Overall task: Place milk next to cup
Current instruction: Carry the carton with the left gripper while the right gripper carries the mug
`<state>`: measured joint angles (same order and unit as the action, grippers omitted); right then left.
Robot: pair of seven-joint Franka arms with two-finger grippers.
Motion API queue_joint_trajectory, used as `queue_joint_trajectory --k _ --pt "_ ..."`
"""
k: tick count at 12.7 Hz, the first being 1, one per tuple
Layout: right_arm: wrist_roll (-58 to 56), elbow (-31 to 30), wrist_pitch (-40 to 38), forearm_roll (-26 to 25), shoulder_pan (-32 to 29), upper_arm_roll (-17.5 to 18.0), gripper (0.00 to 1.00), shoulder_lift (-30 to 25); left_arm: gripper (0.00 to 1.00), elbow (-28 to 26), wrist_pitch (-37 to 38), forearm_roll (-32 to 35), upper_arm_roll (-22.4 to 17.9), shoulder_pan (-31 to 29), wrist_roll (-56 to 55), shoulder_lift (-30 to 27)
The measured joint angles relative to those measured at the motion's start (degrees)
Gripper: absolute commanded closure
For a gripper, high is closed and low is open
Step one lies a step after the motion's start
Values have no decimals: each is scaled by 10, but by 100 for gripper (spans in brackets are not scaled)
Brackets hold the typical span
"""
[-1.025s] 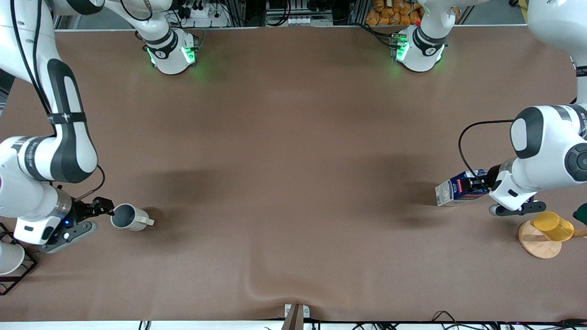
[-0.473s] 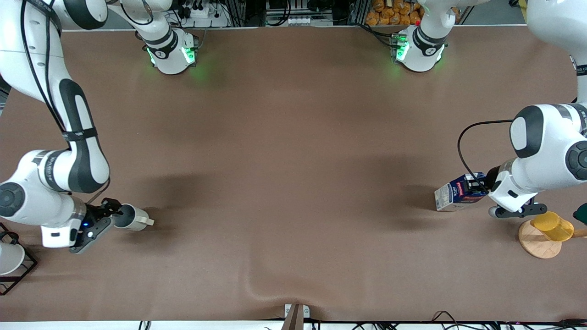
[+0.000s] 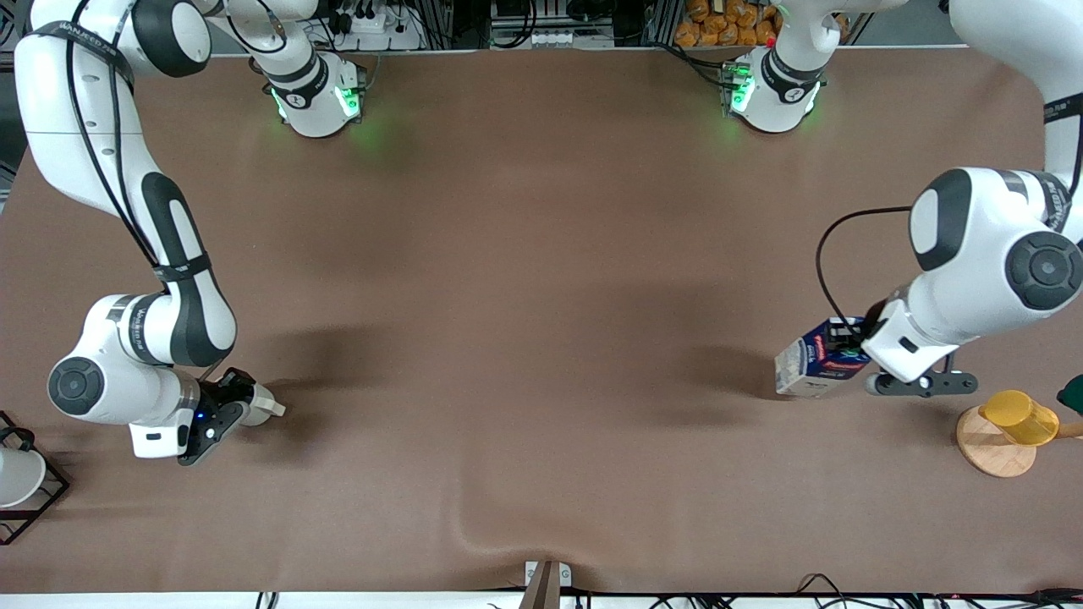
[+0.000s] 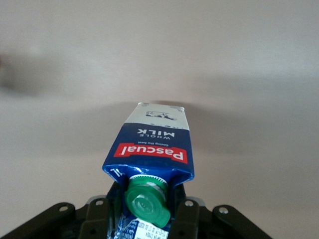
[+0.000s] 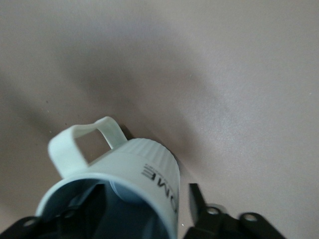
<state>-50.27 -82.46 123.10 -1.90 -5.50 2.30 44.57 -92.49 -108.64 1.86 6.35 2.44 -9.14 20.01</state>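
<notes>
The milk is a dark blue carton with a red label, held upright. My left gripper is shut on its top end and holds it just over the table near the left arm's end. In the left wrist view the fingers clamp the milk on both sides of the green cap. The cup, a light grey-white mug, stands near the right arm's end, mostly hidden under my right gripper. In the right wrist view the open gripper straddles the wall of the cup: one finger inside, one finger outside with a gap.
A yellow cup sits on a wooden disc at the left arm's end, nearer the front camera than the milk. A black wire rack with a white cup stands at the right arm's end. The brown cloth has a wrinkle by the front edge.
My right gripper has moved onto the cup, with one finger now inside the rim. My left gripper has carried the milk a little toward the right arm's end of the table.
</notes>
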Motion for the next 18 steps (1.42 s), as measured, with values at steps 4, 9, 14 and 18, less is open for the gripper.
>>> queue_joint_trajectory --k 4,9,14,18 --pt "23 4 -1 26 -6 -1 100 0 57 34 51 0 65 7 -87 -4" --pt "85 19 -15 103 -10 2 100 -5 57 40 82 0 108 8 -148 -17" --pt "256 33 -69 103 46 9 100 -31 57 40 105 0 123 7 -163 -36" --pt "460 34 -107 103 148 11 100 -62 57 40 123 0 173 7 -215 -38"
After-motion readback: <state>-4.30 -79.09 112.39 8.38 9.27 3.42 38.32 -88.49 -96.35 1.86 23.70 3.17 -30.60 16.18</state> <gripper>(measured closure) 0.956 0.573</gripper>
